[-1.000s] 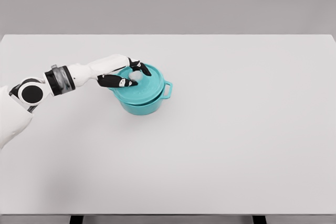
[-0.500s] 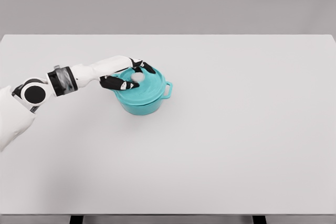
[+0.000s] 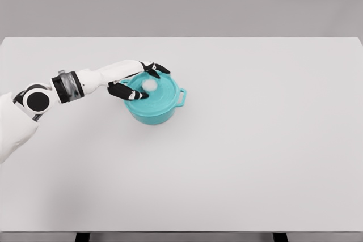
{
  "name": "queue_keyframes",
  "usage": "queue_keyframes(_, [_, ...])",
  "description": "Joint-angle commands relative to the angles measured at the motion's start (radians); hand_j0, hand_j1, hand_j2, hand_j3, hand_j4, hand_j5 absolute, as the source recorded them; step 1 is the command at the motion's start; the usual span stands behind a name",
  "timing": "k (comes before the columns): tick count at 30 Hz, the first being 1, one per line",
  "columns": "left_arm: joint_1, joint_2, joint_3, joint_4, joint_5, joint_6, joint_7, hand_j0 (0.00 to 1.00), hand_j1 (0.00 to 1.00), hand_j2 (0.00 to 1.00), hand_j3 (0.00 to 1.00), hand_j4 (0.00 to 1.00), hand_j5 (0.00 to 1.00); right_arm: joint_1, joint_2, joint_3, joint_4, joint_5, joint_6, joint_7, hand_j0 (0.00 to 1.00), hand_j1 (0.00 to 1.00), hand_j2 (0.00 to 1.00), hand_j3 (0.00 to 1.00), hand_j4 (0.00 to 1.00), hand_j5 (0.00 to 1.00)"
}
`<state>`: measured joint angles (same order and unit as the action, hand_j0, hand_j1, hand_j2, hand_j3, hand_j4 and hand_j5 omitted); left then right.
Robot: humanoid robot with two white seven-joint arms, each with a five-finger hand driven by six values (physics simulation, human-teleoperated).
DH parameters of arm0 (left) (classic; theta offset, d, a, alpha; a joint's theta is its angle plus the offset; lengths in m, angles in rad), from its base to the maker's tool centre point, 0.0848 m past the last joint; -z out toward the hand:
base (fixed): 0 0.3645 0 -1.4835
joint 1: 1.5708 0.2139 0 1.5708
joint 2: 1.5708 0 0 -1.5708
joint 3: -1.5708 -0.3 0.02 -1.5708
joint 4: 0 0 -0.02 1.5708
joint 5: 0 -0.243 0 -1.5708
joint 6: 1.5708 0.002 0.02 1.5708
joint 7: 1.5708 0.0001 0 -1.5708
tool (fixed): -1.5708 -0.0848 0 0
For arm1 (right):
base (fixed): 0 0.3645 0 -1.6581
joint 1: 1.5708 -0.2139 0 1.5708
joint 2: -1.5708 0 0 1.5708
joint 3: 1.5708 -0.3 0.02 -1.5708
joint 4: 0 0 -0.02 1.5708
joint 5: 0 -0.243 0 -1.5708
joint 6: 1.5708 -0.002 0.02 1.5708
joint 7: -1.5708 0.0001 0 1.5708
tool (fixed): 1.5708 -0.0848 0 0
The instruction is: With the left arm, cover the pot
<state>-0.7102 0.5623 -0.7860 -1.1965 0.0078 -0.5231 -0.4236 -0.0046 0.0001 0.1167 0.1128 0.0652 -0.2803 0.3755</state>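
A teal pot (image 3: 152, 111) stands on the white table (image 3: 255, 140), left of the middle, with one side handle (image 3: 181, 96) pointing right. Its teal lid (image 3: 156, 94) lies flat on the rim, and the white knob (image 3: 149, 84) on top shows uncovered. My left hand (image 3: 144, 80) reaches in from the left over the lid's left half. Its black-tipped fingers (image 3: 134, 93) are spread to either side of the knob and do not touch it. The right arm is out of view.
The left forearm (image 3: 85, 80) stretches low over the table from the left edge toward the pot. Nothing else stands on the table.
The lid has settled level on the pot. My left hand's fingers have spread away from the knob, which now shows fully between them.
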Motion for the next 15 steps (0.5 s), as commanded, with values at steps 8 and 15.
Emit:
queue_keyframes(8, [0.002, 0.002, 0.001, 0.000, 0.004, 0.002, 0.000, 0.90, 0.90, 0.90, 0.90, 0.90, 0.90, 0.000, 0.000, 0.000, 0.001, 0.001, 0.000, 0.000, 1.00, 1.00, 1.00, 1.00, 1.00, 1.00])
queue_keyframes(15, [0.006, 0.011, 0.001, -0.006, 0.017, 0.002, 0.000, 0.91, 0.91, 0.91, 0.91, 0.91, 0.91, 0.000, 0.000, 0.000, -0.001, 0.001, 0.000, 0.000, 1.00, 1.00, 1.00, 1.00, 1.00, 1.00])
